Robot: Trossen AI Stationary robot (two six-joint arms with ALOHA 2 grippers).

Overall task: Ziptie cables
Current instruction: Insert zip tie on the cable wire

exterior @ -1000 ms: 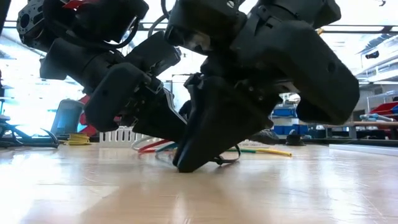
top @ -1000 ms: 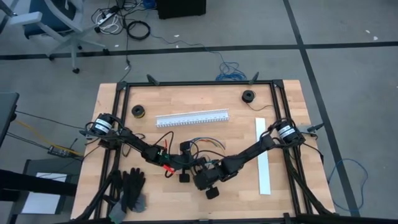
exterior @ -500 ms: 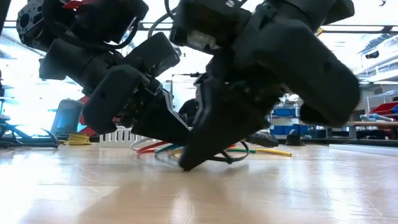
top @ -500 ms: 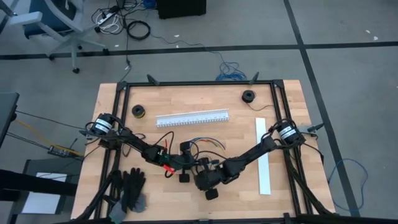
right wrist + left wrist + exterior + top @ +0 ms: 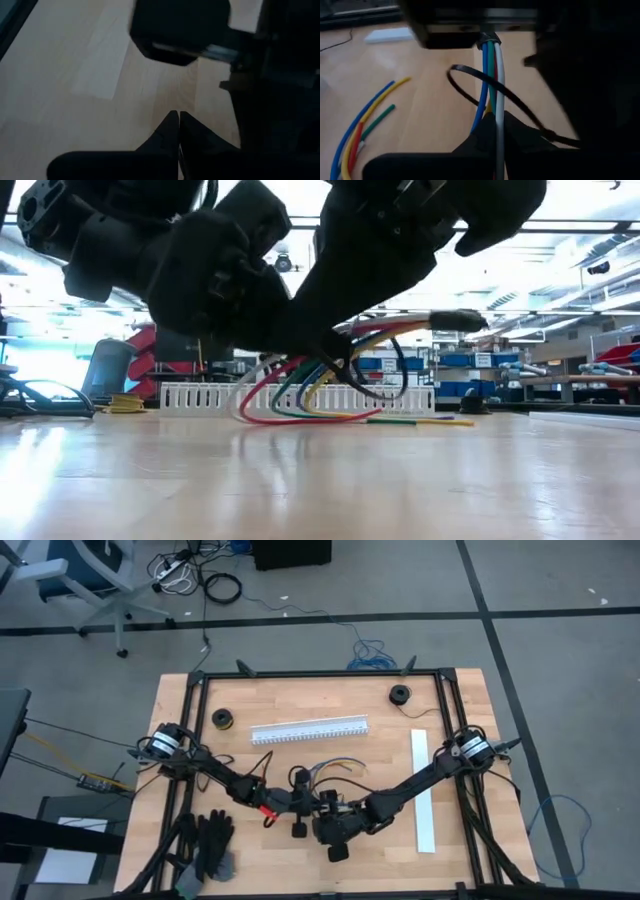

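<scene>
near the front middle of the light wooden table [image 5: 200, 710], the left gripper [image 5: 495, 127] is seen clamped on the bundle of thin coloured cables [image 5: 490, 85], with blue, green and white strands running between its dark fingers. a thin black zip tie [image 5: 485, 87] is looped loosely around the bundle just beyond those fingers. the right gripper [image 5: 178, 131] is placed directly against the left one, its two fingers pressed together; what lies between them, if anything, cannot be told. from the low view, the cables are seen raised off the table, sagging in a curve, with free ends resting on the wood. behind them, a long white slotted plastic channel [image 5: 309, 730] is laid across the table. a flat white strip [image 5: 424, 790] is noted at the right side, and black gloves [image 5: 208, 843] at the front left corner.
</scene>
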